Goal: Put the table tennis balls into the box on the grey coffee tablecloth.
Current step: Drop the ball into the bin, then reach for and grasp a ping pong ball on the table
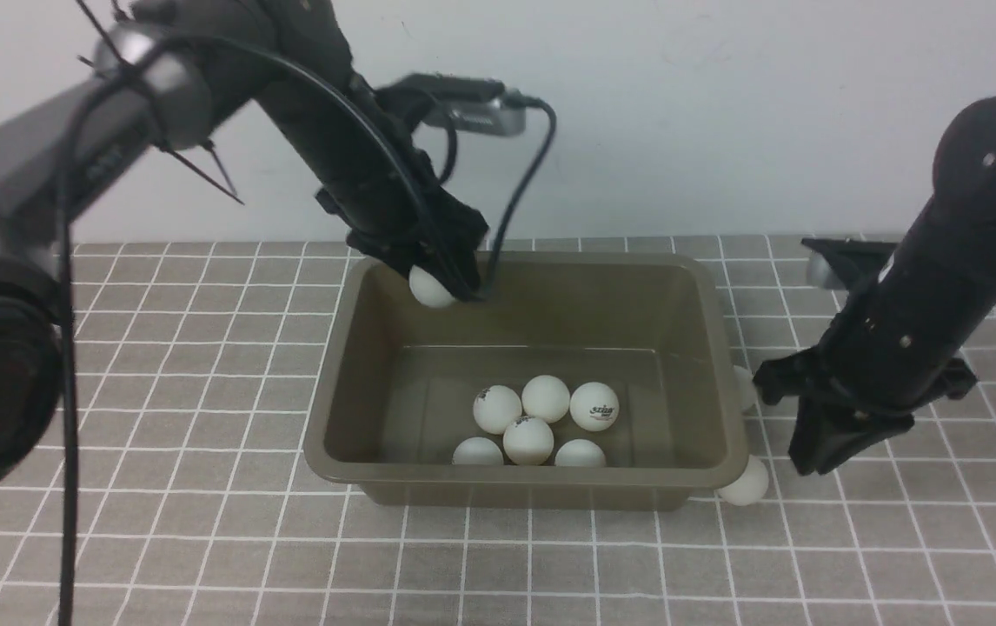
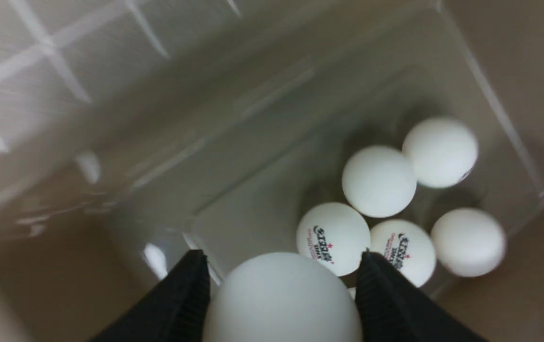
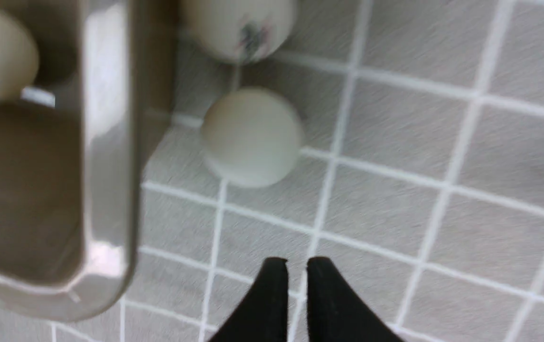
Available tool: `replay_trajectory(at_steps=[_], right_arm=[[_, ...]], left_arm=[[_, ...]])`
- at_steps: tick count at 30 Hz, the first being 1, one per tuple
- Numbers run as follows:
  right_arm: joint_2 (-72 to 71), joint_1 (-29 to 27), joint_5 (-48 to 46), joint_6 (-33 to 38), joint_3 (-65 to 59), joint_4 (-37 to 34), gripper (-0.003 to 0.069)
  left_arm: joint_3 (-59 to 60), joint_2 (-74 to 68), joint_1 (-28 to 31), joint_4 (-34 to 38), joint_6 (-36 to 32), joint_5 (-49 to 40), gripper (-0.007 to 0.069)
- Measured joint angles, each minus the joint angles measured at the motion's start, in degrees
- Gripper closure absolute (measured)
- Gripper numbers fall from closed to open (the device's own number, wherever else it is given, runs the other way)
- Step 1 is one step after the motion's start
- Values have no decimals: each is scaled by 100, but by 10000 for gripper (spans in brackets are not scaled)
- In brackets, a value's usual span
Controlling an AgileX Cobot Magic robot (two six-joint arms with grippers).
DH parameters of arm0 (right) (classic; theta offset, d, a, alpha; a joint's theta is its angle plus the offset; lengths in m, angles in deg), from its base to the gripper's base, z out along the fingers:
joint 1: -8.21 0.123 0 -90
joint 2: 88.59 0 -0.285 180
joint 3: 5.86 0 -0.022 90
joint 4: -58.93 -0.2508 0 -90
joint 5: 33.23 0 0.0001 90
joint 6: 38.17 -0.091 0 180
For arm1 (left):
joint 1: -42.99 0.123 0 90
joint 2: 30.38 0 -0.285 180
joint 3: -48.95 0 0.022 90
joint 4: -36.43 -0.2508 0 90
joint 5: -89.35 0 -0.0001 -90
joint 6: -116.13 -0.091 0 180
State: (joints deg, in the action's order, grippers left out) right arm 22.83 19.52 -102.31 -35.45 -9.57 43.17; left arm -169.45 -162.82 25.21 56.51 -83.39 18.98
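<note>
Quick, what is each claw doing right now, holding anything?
Left gripper: closed on a ball.
Right gripper: closed, holding nothing.

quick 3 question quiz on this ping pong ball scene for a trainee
1. True or false: the left tool grips a table tennis ball above the box.
2. How many settled balls lie on the box's floor?
3. The two loose balls on the grey checked tablecloth lie beside the box on: A) the robot's left, B) the robot's right, C) the far side.
Key: 1 true; 2 six; 3 B.
</note>
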Motion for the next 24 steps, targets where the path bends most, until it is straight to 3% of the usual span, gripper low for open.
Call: replay_trajectory(at_steps=[1,6,7,9,10,13,18,24], right_arm=[[0,188,156,48,-100,13,513],[-2,424,754,92,-191,313,305],[-2,424,778,92,-191,328,295],[-2,438,951,92,-191,432,210],[-2,438,1041,92,-191,470,155],[-2,442,1094,92,-191,495,93],[54,465,1101,92,-191,506,74],[527,539,1246,92,-191,513,71]], left_arm=[[0,-186,-115,-143,25,0,239],[0,-517,-145,-584,391,0,61],[0,-525,-140,-609,420,0,57],[0,-587,-86,-840,674,0,49],[0,-608,-31,-977,799,7,67],[0,-608,72,-1262,921,11,138],[0,-563,187,-1313,956,11,313],[0,-96,191,-673,754,11,522]])
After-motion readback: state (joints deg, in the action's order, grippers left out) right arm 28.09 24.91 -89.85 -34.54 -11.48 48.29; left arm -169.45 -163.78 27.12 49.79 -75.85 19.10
